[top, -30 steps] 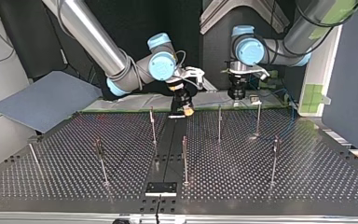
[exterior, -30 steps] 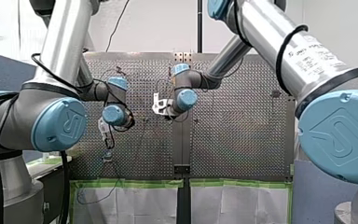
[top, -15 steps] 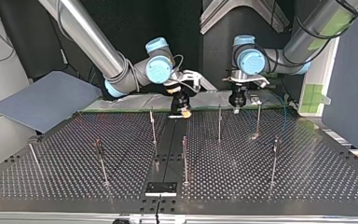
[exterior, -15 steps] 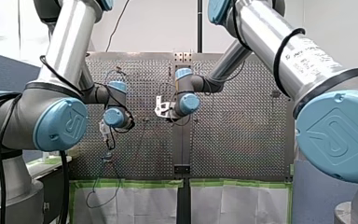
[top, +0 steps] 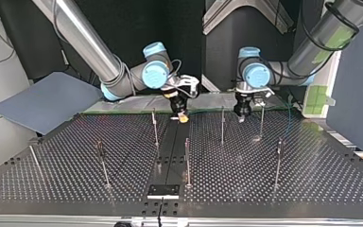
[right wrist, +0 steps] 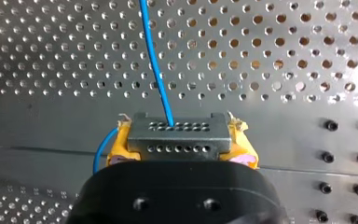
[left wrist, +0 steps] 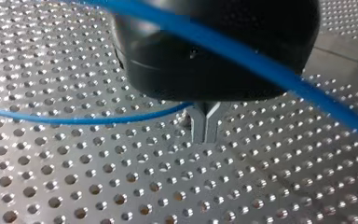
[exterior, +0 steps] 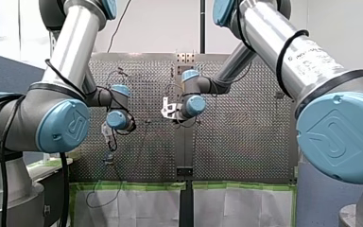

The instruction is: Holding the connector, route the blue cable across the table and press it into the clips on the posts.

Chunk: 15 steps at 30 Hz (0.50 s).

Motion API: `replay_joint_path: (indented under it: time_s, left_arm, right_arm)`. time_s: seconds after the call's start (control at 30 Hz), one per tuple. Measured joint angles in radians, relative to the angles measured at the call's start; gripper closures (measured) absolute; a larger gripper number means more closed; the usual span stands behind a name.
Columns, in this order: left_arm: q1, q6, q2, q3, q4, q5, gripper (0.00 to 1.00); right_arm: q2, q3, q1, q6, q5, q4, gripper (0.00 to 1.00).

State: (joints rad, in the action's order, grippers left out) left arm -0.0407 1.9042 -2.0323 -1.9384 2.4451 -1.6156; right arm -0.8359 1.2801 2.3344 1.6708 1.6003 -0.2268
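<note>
My right jaws grip the connector [right wrist: 177, 135] by the desk's [top: 312, 184] arm-side edge. My left jaws pinch the blue cable [left wrist: 74, 120] nearby. The posts [top: 187, 161] seemingly carry no cable yet.

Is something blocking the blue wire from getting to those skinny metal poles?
No, nothing visible is. My right gripper holds the grey connector, the thin blue cable runs above the perforated metal table, and the thin metal posts stand free.

Seven posts [top: 187, 163] stood on one counter [top: 52, 184]. Two tools showed, my left tool [top: 240, 118] and my right tool [top: 183, 118]. There was one blue cable [right wrist: 156, 70] and one connector [right wrist: 178, 135].
</note>
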Motion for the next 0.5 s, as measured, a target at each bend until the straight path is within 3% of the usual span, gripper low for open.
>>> replay_joint_path:
  time_s: [0.5]
  left_arm:
    - [0.026,-0.007,-0.001,0.051,0.024,0.03,1.0]
  right_arm:
    - [0.0,0.0,-0.027,0.006,-0.002,-0.003,1.0]
